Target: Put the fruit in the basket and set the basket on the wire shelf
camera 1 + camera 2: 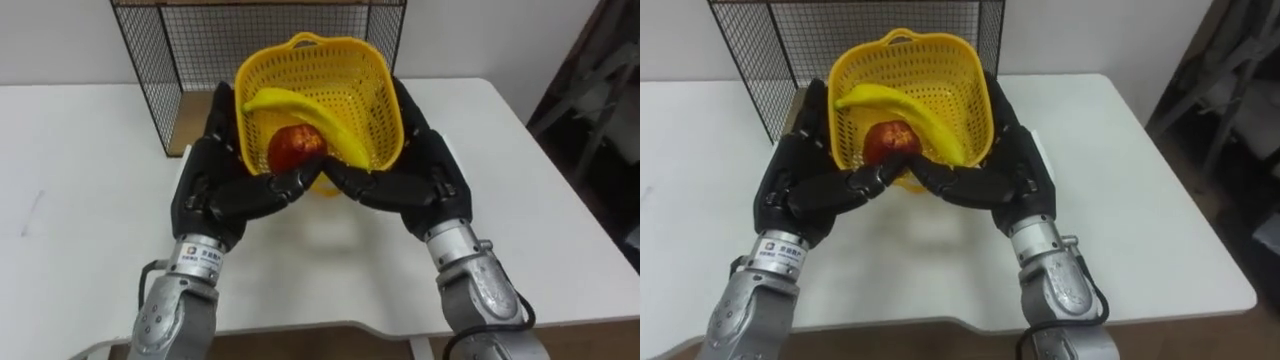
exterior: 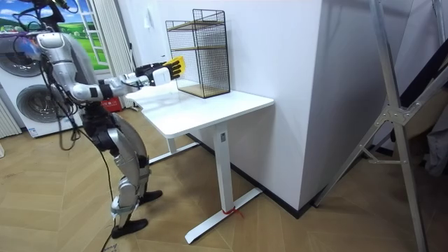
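The left hand (image 1: 215,180) and right hand (image 1: 420,170) hold one yellow basket (image 1: 345,75) above the white table (image 1: 80,200), fingers curled round its sides and near edge. Inside lie one banana (image 1: 300,108) and one red apple (image 1: 293,147). The basket seems tipped toward the robot, so fruit may roll out. Its rim may also snag the single wire shelf (image 1: 200,40).

Wire shelf (image 1: 170,60) was cropped at top edge; left hand (image 1: 215,190) and right hand (image 1: 425,175) hid the yellow basket's (image 1: 370,90) underside.
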Controlling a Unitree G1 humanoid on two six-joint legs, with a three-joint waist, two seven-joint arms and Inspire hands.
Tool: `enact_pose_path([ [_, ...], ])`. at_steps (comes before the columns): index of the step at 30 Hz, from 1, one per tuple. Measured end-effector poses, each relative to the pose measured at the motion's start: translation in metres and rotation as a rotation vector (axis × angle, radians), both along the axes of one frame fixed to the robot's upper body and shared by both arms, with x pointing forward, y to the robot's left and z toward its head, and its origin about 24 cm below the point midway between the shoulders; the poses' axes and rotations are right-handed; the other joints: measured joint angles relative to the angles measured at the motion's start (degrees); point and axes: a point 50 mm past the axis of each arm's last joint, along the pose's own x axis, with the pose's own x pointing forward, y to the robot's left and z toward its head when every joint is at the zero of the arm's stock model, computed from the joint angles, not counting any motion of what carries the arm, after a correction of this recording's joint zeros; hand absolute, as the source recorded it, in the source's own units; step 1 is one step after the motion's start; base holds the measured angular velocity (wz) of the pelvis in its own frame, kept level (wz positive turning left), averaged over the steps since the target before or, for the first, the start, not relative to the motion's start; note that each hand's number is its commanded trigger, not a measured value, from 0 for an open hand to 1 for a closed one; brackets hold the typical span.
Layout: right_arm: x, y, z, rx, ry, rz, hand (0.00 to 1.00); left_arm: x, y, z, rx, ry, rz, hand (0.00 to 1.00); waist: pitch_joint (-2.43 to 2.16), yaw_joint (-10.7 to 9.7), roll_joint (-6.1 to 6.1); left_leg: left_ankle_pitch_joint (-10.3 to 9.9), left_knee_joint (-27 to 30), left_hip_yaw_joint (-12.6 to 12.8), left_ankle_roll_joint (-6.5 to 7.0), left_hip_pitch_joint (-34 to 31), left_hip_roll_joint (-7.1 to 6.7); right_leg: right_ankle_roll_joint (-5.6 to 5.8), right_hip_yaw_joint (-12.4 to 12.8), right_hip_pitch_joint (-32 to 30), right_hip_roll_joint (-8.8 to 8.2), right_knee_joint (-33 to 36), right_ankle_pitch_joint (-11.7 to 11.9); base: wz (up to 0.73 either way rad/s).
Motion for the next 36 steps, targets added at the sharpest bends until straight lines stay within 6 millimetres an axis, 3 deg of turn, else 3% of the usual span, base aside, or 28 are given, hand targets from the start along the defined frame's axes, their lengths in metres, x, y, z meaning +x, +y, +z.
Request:
enact_pose_path([
  [4, 0.0, 0.0, 0.0005, 0.007, 0.0, 0.0, 0.0, 0.0001, 0.0005, 0.0001, -0.001, 0.0, 0.003, 0.0, -0.03, -0.53, 0.17, -0.25, -0.23, -0.18, 0.37, -0.57, -1.09, 0.51, -0.59, 0.03, -0.81, -0.7, -0.54, 0.14],
  [9, -0.0005, -0.0016, 0.0008, -0.01, -0.005, -0.001, 0.0, 0.0, -0.001, 0.0005, -0.004, -0.003, -0.001, 0.0, -0.11, -0.9, 0.13, -1.01, -0.72, 0.37, 1.54, -0.4, -3.41, 1.8, -0.98, 0.31, -2.88, -0.32, -1.81, 0.09],
  [12, -0.0004, -0.0032, 0.0005, -0.02, -0.002, -0.009, 0.0, -0.0003, -0.0025, 0.0002, -0.006, -0.002, -0.008, 0.0, -0.07, -0.88, -0.64, -2.62, -1.28, 2.25, 3.27, 1.44, -4.99, 3.82, -1.48, -0.27, -6.0, 6.58, -3.23, 0.04],
  [14, -0.0004, -0.0038, 0.0005, -0.034, -0.004, -0.01, 0.0, -0.0004, -0.0026, -0.0001, -0.005, 0.0, -0.01, 0.0, -0.11, -1.08, -1.25, -4.09, -0.82, 2.3, 4.67, 3.34, -6.99, 5.46, -1.43, -4.52, -9.09, 19.4, -1.38, 0.08],
  [16, -0.0004, -0.0043, -0.0008, -0.028, 0.004, -0.016, 0.0, -0.0008, -0.0039, -0.0005, -0.003, 0.002, -0.017, 0.0, 0.19, -0.95, -1.37, -4.68, -1.79, 2.04, 5.51, 5.6, -7.52, 5.73, -1.33, -6.41, -10.14, 25.75, 3.21, 0.07],
  [17, -0.0003, -0.0063, -0.0032, -0.036, 0.012, -0.023, 0.0, -0.0008, -0.0046, -0.0005, -0.003, 0.003, -0.017, 0.0, 0.32, -1.11, -0.68, -4.9, -2.42, 0.77, 5.78, 7.09, -7.35, 6.09, -1.36, -7.7, -9.72, 27.83, 5.03, 0.08],
  [18, 0.0002, -0.0071, -0.0042, -0.036, 0.016, -0.026, 0.0, -0.0007, -0.0046, -0.0004, -0.003, 0.002, -0.016, 0.0, 0.18, -1.05, -0.57, -4.91, -2.87, 0.47, 5.78, 7.45, -7.08, 6.25, -1.22, -8.34, -9.09, 27.02, 4.24, 0.09],
  [19, 0.0009, -0.0052, -0.0044, -0.029, 0.015, -0.02, 0.0, 0.0, -0.0042, 0.0002, -0.004, 0.001, -0.012, 0.0, 0.2, -0.98, -0.28, -4.86, -3.2, 0.15, 5.8, 7.53, -6.31, 5.94, -1.28, -9.85, -7.73, 22.82, 1.81, 0.12],
  [21, 0.0013, -0.0036, -0.0042, -0.023, 0.014, -0.017, 0.0, 0.0002, -0.003, -0.0006, 0.0, 0.005, -0.008, 0.0, 0.3, -0.95, -0.5, -4.68, -3.76, 0.12, 6.09, 7.76, -6.04, 5.48, -1.74, -11.07, -6.52, 12.99, 1.41, 0.14],
  [22, 0.0023, -0.0032, -0.0051, -0.025, 0.019, -0.016, 0.0, 0.0002, -0.0026, -0.0015, 0.003, 0.01, -0.009, 0.0, 0.47, -0.81, -0.71, -4.8, -3.8, 0.13, 6.22, 8.09, -6.25, 4.66, -1.92, -11.2, -5.81, 6.1, 4.1, 0.26],
  [23, 0.0019, -0.0037, -0.0076, -0.027, 0.03, -0.017, 0.0, -0.0001, -0.0039, -0.003, 0.003, 0.02, -0.014, 0.0, 0.54, -1.12, -0.22, -4.99, -4.18, -1.01, 6.22, 8.68, -6.35, 4.08, -2.36, -10.38, -5.15, 4.25, 7.19, 0.21],
  [25, 0.0036, -0.0054, -0.0084, -0.038, 0.035, -0.016, 0.0, 0.0007, -0.0037, -0.0022, 0.007, 0.019, -0.016, 0.0, 0.21, -0.74, 0.77, -4.69, -5.98, -0.95, 6.05, 9.08, -5.68, 3.89, -2.73, -9.58, -4.14, 1.19, 8.76, 0.01],
  [30, 0.0068, -0.0053, -0.007, -0.025, 0.045, -0.012, 0.0, 0.0032, -0.0045, -0.0028, 0.013, 0.047, -0.016, 0.0, 0.15, -1.08, 0.88, -3.67, -10.2, -1.03, 5.8, 10.73, -4.74, 3.72, -3.22, -7.06, -2.92, -3.89, 10.58, -0.05],
  [36, 0.0078, -0.0066, -0.0069, -0.009, 0.052, -0.023, 0.0, 0.0077, -0.0068, 0.0008, 0.022, 0.041, -0.026, 0.0, 0.09, -1.52, 0.95, -3.61, -12.23, -0.77, 5.67, 11.69, -4.25, 3.7, -3.06, -5.94, -2.1, -6.7, 10.94, -0.04],
])
